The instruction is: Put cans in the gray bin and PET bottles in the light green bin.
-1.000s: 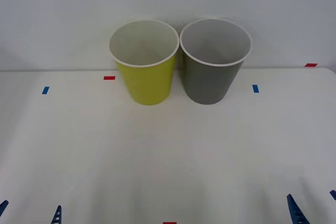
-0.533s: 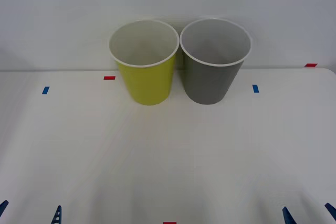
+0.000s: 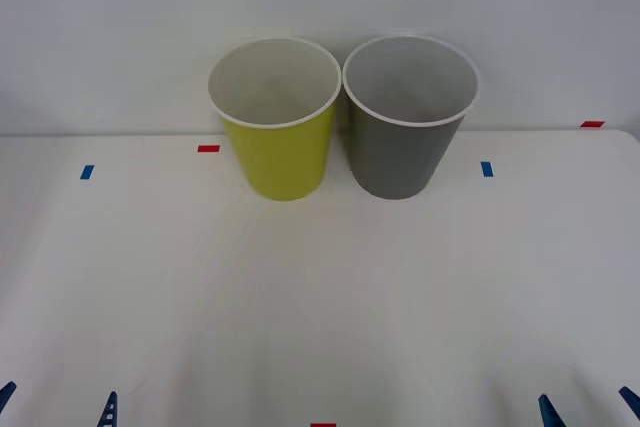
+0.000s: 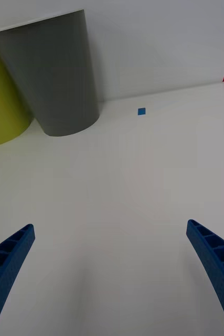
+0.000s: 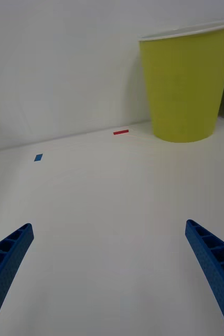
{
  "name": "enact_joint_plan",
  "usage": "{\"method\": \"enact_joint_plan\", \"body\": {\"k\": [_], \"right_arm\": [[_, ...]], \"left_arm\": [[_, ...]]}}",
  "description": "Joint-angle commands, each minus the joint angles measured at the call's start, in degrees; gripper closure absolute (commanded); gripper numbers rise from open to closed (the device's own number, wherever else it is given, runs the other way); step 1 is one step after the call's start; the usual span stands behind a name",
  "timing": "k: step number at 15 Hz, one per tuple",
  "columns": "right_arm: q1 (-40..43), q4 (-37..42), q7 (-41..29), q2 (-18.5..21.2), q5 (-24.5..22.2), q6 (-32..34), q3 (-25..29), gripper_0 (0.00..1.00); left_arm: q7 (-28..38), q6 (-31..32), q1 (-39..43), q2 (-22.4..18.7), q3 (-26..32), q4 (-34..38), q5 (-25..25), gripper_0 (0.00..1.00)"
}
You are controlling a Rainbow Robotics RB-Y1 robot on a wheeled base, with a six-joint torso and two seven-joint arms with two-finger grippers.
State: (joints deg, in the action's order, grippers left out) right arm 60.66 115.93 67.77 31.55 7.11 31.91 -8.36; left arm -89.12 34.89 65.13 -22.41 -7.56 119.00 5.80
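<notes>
Upright at the table's (image 3: 320, 297) far edge against the wall: light green bin (image 3: 277, 137) and gray bin (image 3: 405, 132), side by side, rims nearly touching, green toward the robot's left. Low at the near edge, left gripper (image 3: 58, 407) and right gripper (image 3: 588, 407), both spread wide, holding nothing, well apart from the bins. Scattered on the tabletop, small blue and red tape marks (image 3: 208, 148).

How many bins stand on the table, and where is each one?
2. The light green bin stands upright at the far side of the table, to the robot's left. The gray bin stands right beside it, to the robot's right.
</notes>
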Motion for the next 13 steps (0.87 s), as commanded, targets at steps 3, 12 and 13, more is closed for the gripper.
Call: {"method": "enact_joint_plan", "body": {"k": [3, 12, 13], "right_arm": [[-0.01, 0.00, -0.01, 0.00, 0.01, -0.01, 0.01, 0.00], [-0.01, 0.00, -0.01, 0.00, 0.01, -0.01, 0.01, 0.00], [-0.01, 0.00, -0.01, 0.00, 0.01, -0.01, 0.01, 0.00]], "left_arm": [[0.00, 0.00, 0.00, 0.00, 0.00, 0.00, 0.00, 0.00], [0.00, 0.00, 0.00, 0.00, 0.00, 0.00, 0.00, 0.00], [0.00, 0.00, 0.00, 0.00, 0.00, 0.00, 0.00, 0.00]]}}
